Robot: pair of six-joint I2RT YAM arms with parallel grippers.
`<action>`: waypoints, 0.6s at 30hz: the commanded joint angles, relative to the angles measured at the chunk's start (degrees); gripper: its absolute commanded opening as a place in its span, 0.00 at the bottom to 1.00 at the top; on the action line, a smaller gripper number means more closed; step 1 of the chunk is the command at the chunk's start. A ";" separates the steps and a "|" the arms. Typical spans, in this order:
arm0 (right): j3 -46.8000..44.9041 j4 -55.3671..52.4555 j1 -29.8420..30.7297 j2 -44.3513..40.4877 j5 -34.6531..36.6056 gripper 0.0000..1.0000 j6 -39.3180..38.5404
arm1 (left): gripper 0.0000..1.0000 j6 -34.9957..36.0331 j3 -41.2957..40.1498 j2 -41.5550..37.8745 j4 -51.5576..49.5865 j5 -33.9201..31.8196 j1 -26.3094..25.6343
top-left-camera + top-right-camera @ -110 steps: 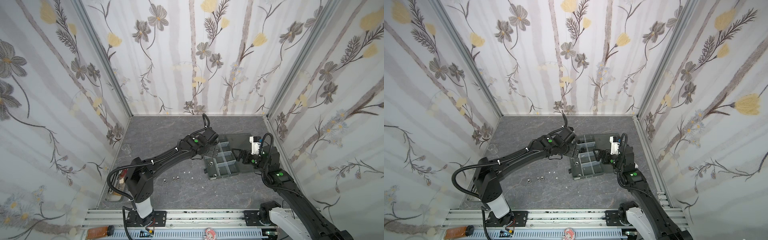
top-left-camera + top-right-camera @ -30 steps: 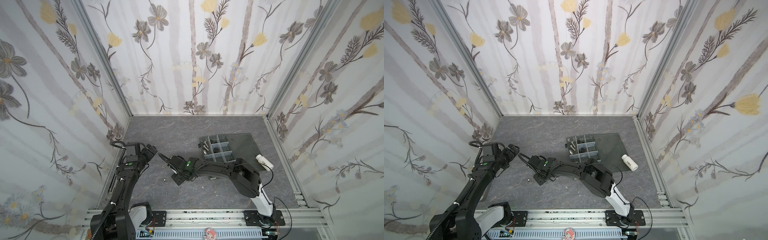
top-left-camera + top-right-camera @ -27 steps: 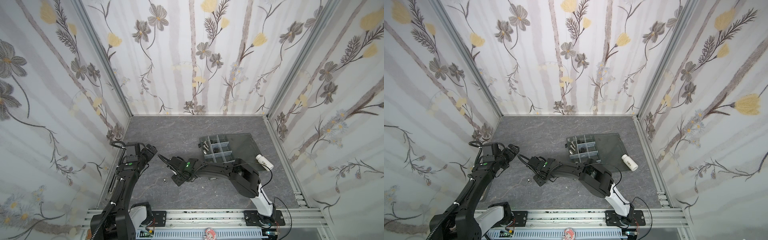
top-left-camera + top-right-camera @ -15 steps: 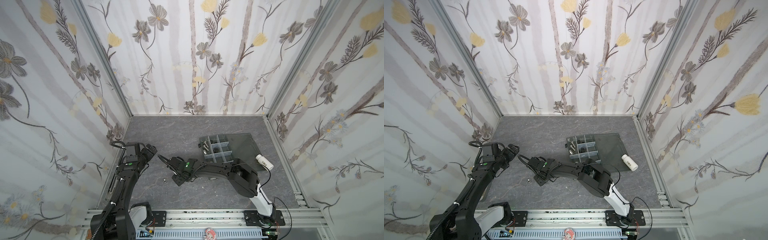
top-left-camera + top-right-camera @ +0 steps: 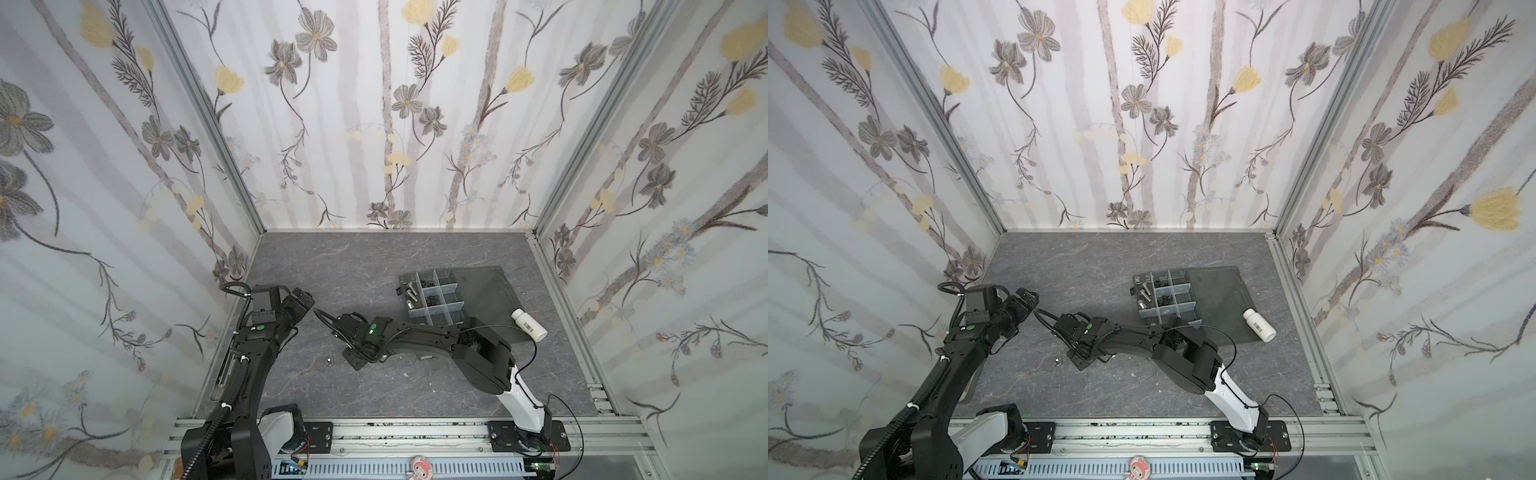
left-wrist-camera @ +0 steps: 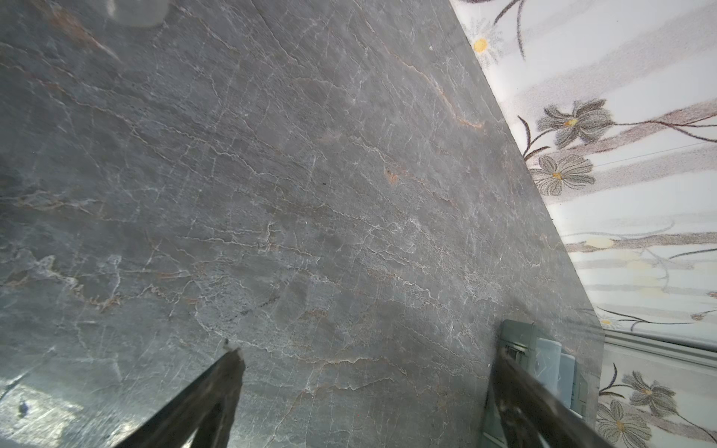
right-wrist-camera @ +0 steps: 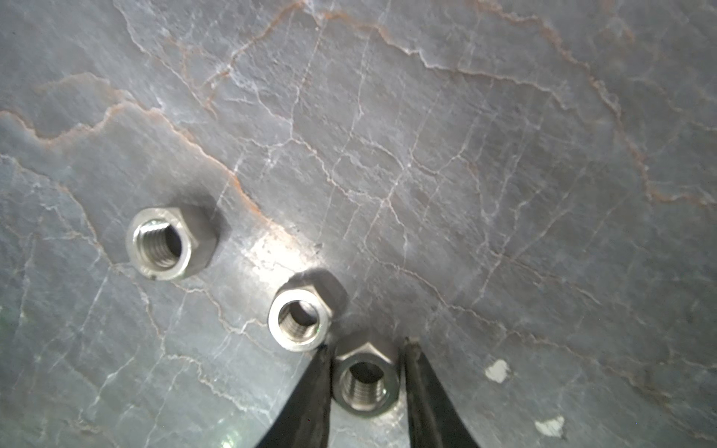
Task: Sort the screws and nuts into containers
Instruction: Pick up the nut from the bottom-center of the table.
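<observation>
I've pulled the left arm (image 5: 249, 361) back from the organizer box (image 5: 482, 286). The right arm (image 5: 432, 332) has crossed the counter (image 5: 374, 270), and its fingers (image 7: 314, 388) have closed in on a silver nut (image 7: 366, 382).

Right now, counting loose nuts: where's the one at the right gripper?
In the right wrist view, the silver nut lies between the right gripper's fingers, beside a second nut.

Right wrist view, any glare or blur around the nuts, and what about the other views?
Right wrist view: bright glare on the table; the nut between the fingers is fairly sharp, the fingers soft and dark. Left wrist view: its fingers blurred, table glare in one corner. In both top views: even light.
</observation>
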 commanded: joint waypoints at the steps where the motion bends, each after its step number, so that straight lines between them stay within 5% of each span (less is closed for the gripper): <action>1: 0.23 -1.58 0.10 0.56 0.91 0.28 -0.64 | 1.00 -0.23 0.12 0.09 0.82 0.46 0.09; 18: -3.53 1.19 0.10 -6.91 4.11 0.19 -0.42 | 1.00 2.94 1.92 -0.51 0.81 7.01 0.10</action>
